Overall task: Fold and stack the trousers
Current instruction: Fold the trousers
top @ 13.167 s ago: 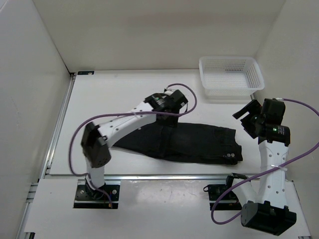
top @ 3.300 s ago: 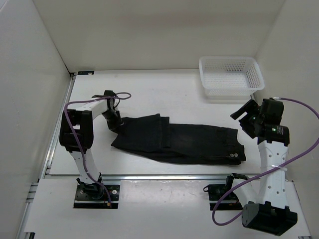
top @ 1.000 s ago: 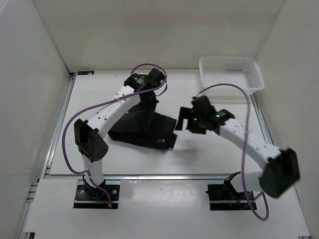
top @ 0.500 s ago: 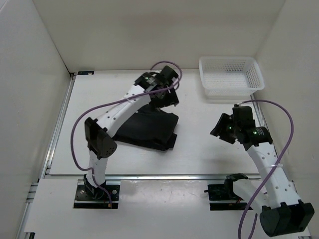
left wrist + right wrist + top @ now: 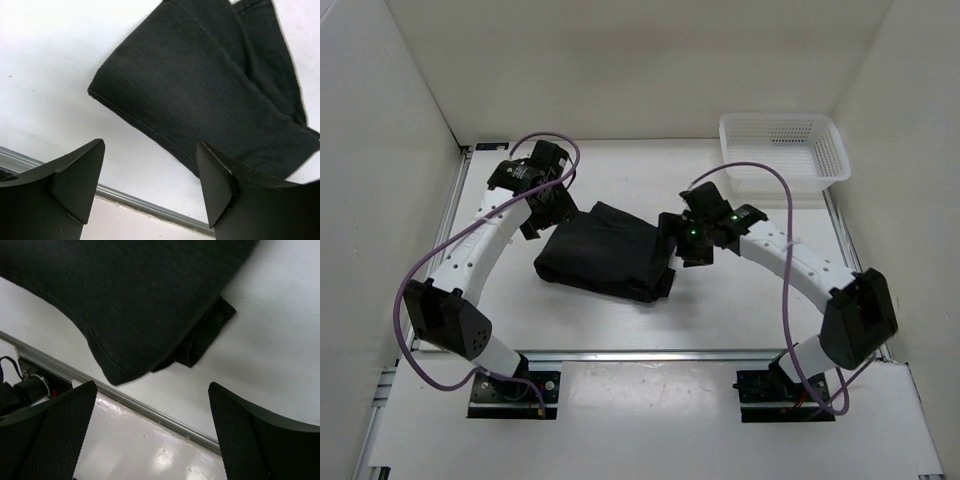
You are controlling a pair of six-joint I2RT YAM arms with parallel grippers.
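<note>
Folded black fabric trousers fill the middle of the white table, the left gripper and right gripper crowd their far-left corner and right edge, and a white plastic mesh basket blocks the far right corner, leaving the near strip bare.

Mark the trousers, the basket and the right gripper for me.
trousers point(image 5: 605, 258): top external view, middle of the folded top layer.
white mesh basket point(image 5: 782, 148): top external view, its bare mesh floor.
right gripper point(image 5: 152, 390): right wrist view, midway between its open fingertips.
</note>
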